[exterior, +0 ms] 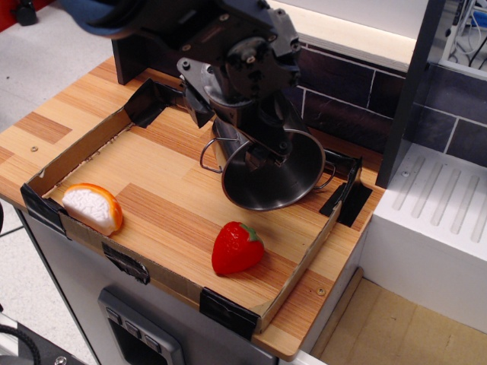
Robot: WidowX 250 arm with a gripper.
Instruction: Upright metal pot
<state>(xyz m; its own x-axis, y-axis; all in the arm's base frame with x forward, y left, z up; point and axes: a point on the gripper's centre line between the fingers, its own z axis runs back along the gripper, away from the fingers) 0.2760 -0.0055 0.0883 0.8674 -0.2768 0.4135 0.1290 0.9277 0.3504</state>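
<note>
The metal pot (266,181) lies tilted on its side at the back right of the cardboard tray (76,148), with its mouth facing the front. One wire handle (207,157) shows on its left and one (329,176) on its right. My gripper (268,143) comes down from above onto the pot's upper rim. One dark finger (275,150) reaches just inside the mouth; the other is outside the pot, to its left. I cannot see whether the fingers press on the rim.
A red toy strawberry (236,247) lies in front of the pot. An orange-and-white toy (91,207) lies at the tray's front left corner. A dark tiled wall (342,84) stands behind, a dark post (407,91) and a white ribbed unit (434,220) to the right.
</note>
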